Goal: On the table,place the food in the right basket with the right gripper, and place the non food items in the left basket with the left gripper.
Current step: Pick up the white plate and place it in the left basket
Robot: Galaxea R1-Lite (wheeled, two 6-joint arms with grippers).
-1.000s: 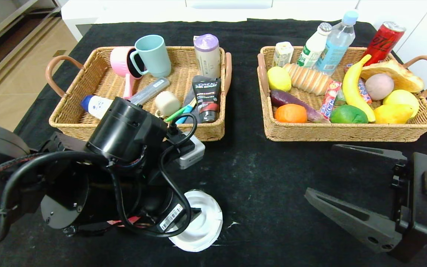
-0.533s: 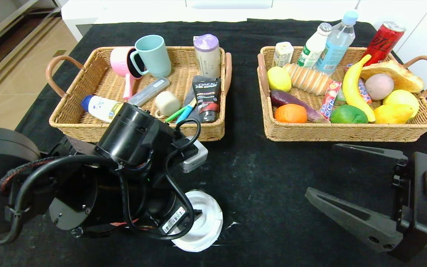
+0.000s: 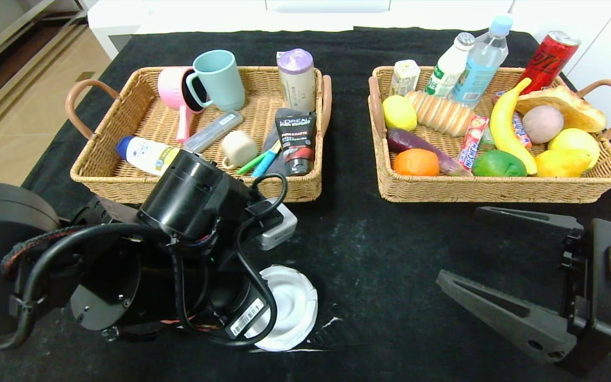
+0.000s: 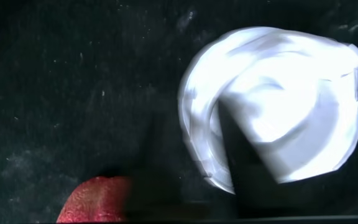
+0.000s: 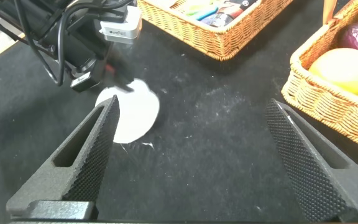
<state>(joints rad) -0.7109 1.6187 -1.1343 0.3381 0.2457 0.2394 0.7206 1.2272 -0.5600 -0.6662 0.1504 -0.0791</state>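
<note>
Left gripper (image 4: 191,165) low over the table (image 3: 380,265), jaws closed on the near rim of the white dish (image 3: 289,307), one finger inside, one outside. Dish lies on the cloth in front of the left basket (image 3: 93,170), edge looks slightly lifted. Red-pink peach (image 4: 95,200) just beside the fingers.

Right gripper (image 5: 191,155) parked to the right, jaws wide, empty.

Risks: thin rim bite may slip on lift; the shallow dish could tip or drop short of the basket wall; the arm may nudge the peach.

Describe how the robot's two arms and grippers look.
Both arms are black. The left gripper has a cylindrical wrist, looping black cables, a small grey-white box and a white barcode sticker. The right gripper has long, tapered, matte dark-grey fingers with dimpled inner pads.
</note>
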